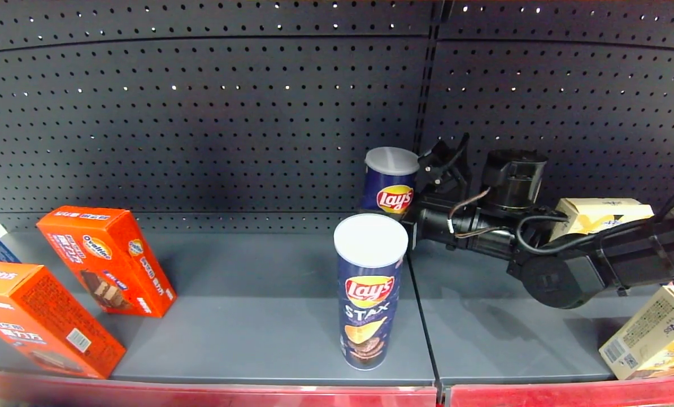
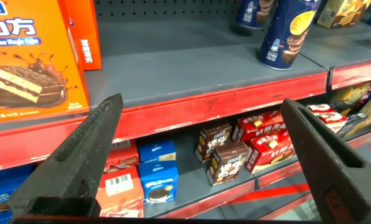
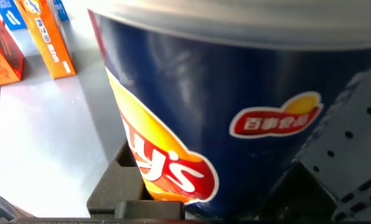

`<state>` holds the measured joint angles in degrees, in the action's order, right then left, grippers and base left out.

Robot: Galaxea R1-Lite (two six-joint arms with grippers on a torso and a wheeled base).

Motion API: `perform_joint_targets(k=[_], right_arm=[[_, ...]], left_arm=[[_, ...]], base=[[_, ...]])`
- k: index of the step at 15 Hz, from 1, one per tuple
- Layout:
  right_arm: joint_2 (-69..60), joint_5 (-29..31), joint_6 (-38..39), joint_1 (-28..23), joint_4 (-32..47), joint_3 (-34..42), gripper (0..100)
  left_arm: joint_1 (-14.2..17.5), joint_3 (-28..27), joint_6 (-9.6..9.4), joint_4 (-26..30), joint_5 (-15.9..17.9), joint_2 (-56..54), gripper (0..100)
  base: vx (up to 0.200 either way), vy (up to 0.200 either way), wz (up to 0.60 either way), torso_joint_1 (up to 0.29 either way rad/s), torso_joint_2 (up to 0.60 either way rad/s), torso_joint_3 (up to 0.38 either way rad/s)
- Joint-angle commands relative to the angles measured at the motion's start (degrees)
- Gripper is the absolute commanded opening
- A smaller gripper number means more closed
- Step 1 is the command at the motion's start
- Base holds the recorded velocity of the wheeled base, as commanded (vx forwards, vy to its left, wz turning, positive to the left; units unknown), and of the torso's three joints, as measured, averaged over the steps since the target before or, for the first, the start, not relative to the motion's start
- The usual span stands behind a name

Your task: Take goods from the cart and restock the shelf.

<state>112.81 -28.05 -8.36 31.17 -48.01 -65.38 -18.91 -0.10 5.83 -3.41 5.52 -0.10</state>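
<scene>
Two dark blue chip cans with white lids are at the grey shelf (image 1: 246, 316). The front can (image 1: 369, 294) is upright near the shelf's front edge, with nothing touching it. The rear can (image 1: 390, 181) is held up near the pegboard, leaning slightly, and my right gripper (image 1: 413, 206) is shut on its side from the right. Up close, the rear can (image 3: 235, 106) sits between that gripper's dark fingers (image 3: 120, 186). My left gripper (image 2: 201, 155) hangs open in front of the shelf's red front edge (image 2: 192, 109), holding nothing; the front can (image 2: 285, 31) stands beyond it.
Orange biscuit boxes (image 1: 108, 257) (image 1: 37, 316) stand at the shelf's left. Cream boxes (image 1: 602, 215) (image 1: 647, 333) lie at the right, around my right arm. A lower shelf holds small chocolate boxes (image 2: 248, 146). Bare shelf lies between the orange boxes and the cans.
</scene>
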Motion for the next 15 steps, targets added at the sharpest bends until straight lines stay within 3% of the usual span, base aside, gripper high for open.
perform_joint_targets(k=[1, 15], right_arm=[[0.66, 0.01, -0.07, -0.06, -0.16, -0.01, 0], [3.2, 0.1, -1.74, -0.59, -1.04, -0.98, 0]], left_arm=[[0.01, 0.01, 0.06, -0.01, 0.01, 0.1, 100], [0.01, 0.01, 0.15, -0.01, 0.01, 0.1, 100]], base=[[0.0, 0.0, 0.0, 0.0, 0.0, 0.0], [0.0, 0.0, 0.0, 0.0, 0.0, 0.0]])
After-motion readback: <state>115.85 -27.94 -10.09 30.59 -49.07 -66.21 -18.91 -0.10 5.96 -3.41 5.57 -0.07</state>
